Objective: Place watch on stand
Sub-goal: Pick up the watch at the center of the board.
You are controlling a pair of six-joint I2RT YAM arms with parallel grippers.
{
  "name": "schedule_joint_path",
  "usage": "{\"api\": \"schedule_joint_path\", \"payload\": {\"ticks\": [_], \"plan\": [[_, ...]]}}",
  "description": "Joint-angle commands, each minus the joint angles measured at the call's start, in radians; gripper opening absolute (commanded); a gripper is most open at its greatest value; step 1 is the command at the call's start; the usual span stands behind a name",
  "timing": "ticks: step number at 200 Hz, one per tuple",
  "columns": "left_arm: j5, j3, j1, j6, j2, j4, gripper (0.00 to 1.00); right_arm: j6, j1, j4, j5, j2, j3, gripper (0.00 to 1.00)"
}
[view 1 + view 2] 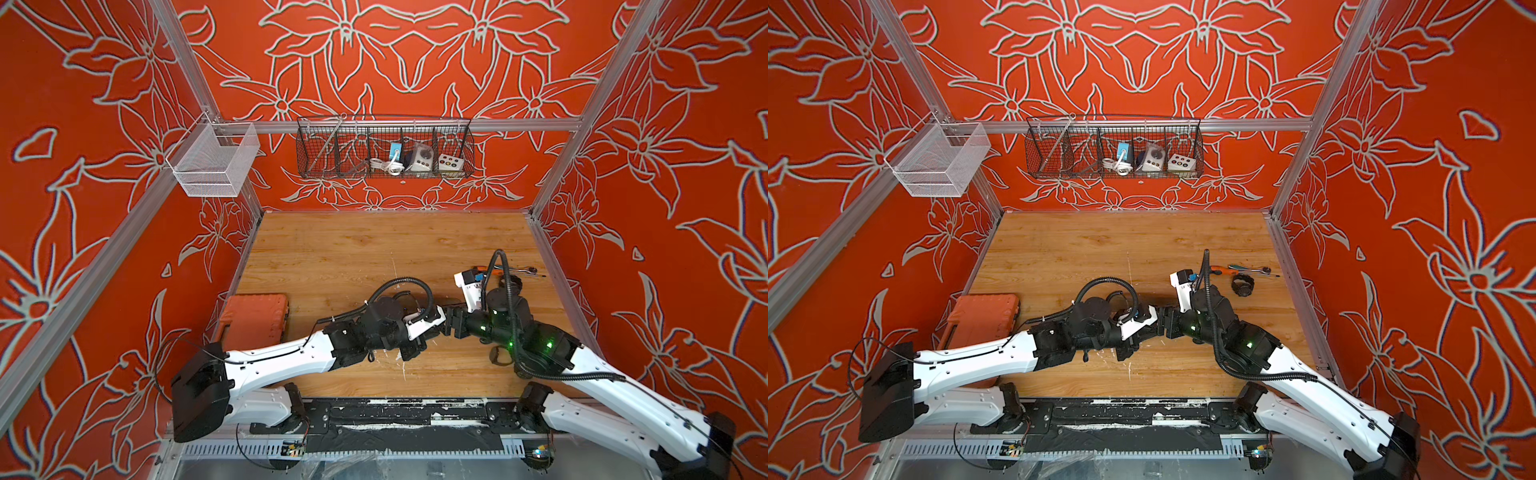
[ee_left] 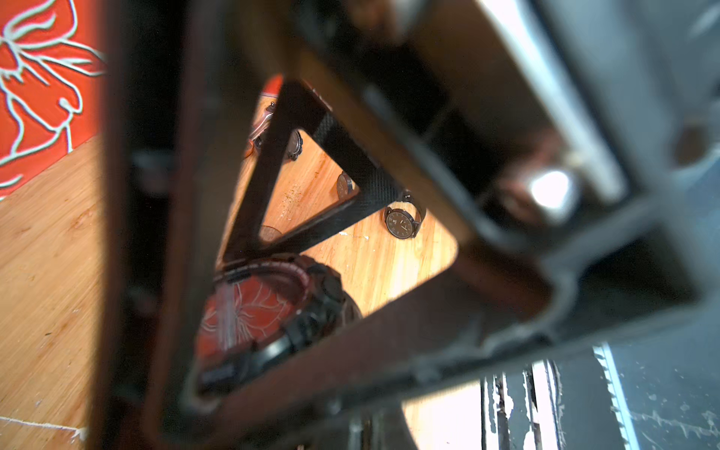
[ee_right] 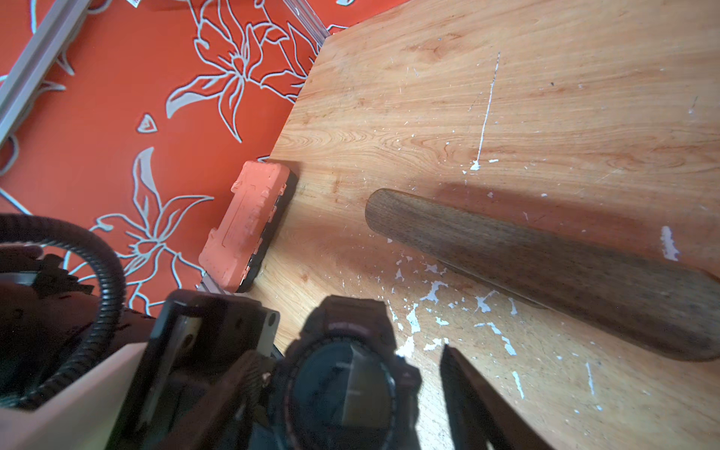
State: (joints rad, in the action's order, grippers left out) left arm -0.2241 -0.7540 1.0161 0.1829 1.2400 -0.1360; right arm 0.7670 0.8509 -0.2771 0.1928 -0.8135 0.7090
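A chunky black watch (image 3: pixel 343 382) hangs just above the table's middle, where the two arms meet. My left gripper (image 1: pixel 440 319) is shut on it, apparently by its band, and its glass reflects the red wall in the left wrist view (image 2: pixel 269 315). My right gripper (image 3: pixel 356 409) stands open around the watch case, with bare table showing between the case and one fingertip (image 3: pixel 463 385). The stand (image 3: pixel 545 272), a long dark-brown wooden bar, lies on the table just beyond the watch. In both top views the arms hide the stand.
An orange tool case (image 1: pixel 254 318) sits at the table's left edge. Another black watch (image 1: pixel 1243 285), a screwdriver and a wrench (image 1: pixel 1252 270) lie at the right. More watches (image 2: pixel 401 222) lie under the right arm. Wire baskets (image 1: pixel 384 147) hang on the back rail.
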Motion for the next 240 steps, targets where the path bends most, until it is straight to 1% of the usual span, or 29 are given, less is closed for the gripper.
{"api": "schedule_joint_path", "payload": {"ticks": [1,35,73,92,103,125,143,159,173,187,194,206,215,219,224,240], "plan": [[0.006,-0.039,0.009,0.024,0.007,-0.008,0.00,0.003,0.010,0.002,0.008,-0.010,0.038,0.68],[0.015,-0.037,0.011,0.024,0.003,-0.006,0.00,-0.009,0.014,0.000,0.004,-0.015,0.038,0.57],[0.032,-0.027,0.012,0.018,-0.008,-0.016,0.00,-0.014,0.015,-0.027,-0.036,-0.004,0.041,0.45],[0.043,-0.012,0.012,0.017,-0.022,-0.031,0.00,-0.019,0.014,-0.042,-0.068,0.004,0.046,0.42],[0.062,0.006,0.012,0.001,-0.036,-0.058,0.11,-0.019,0.014,-0.062,-0.104,0.010,0.048,0.41],[0.082,0.074,0.011,-0.051,-0.104,-0.148,0.29,-0.033,0.001,-0.110,-0.187,0.044,0.048,0.41],[0.114,0.139,0.012,-0.095,-0.170,-0.213,0.40,-0.063,-0.025,-0.145,-0.229,0.071,0.049,0.40],[0.183,0.173,0.009,-0.148,-0.217,-0.223,0.50,-0.097,-0.069,-0.174,-0.249,0.082,0.049,0.38],[0.280,0.181,-0.003,-0.224,-0.241,-0.184,0.58,-0.129,-0.108,-0.194,-0.262,0.082,0.041,0.37],[0.330,0.178,-0.045,-0.307,-0.292,-0.122,0.63,-0.158,-0.156,-0.205,-0.273,0.078,0.024,0.36],[0.352,0.177,-0.074,-0.349,-0.304,-0.089,0.64,-0.174,-0.180,-0.206,-0.278,0.075,0.013,0.35],[0.430,0.178,-0.122,-0.420,-0.328,-0.029,0.69,-0.197,-0.215,-0.208,-0.294,0.070,-0.004,0.34],[0.501,0.187,-0.161,-0.493,-0.349,0.015,0.72,-0.215,-0.232,-0.205,-0.314,0.067,-0.017,0.34],[0.514,0.191,-0.183,-0.529,-0.359,0.031,0.73,-0.222,-0.236,-0.205,-0.328,0.065,-0.022,0.34],[0.500,0.200,-0.216,-0.564,-0.369,0.047,0.74,-0.230,-0.242,-0.204,-0.342,0.062,-0.026,0.33],[0.390,0.209,-0.327,-0.651,-0.384,0.097,0.75,-0.252,-0.256,-0.196,-0.382,0.050,-0.040,0.33]]}}
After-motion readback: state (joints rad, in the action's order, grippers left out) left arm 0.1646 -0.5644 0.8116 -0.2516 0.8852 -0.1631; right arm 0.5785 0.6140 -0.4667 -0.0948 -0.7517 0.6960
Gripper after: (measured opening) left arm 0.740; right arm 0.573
